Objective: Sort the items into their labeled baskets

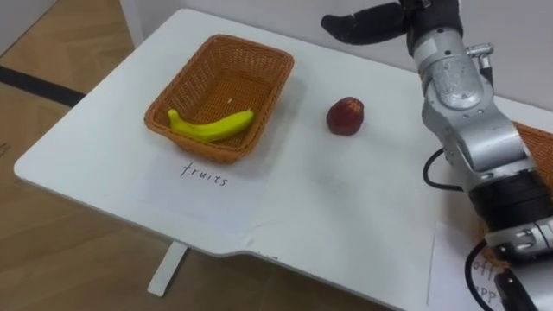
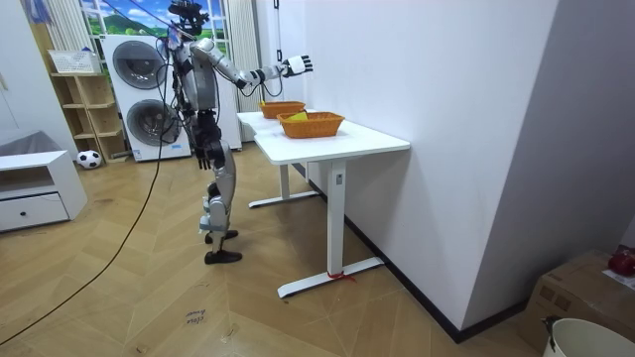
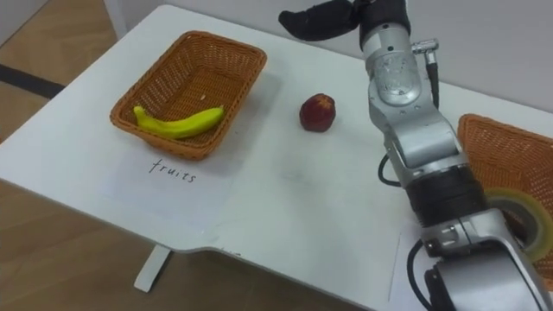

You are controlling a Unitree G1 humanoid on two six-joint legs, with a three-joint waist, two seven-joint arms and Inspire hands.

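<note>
The right hand (image 1: 363, 26) hovers above the far edge of the counter (image 1: 285, 199), fingers straight and together, holding nothing. The apple (image 1: 346, 116) lies on the counter near the fruit basket (image 1: 238, 73), which holds a banana (image 1: 212, 127). The left hand (image 2: 205, 156) hangs at the robot's side; it is open.

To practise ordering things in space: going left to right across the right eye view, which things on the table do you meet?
Fruit basket → apple → second basket.
</note>
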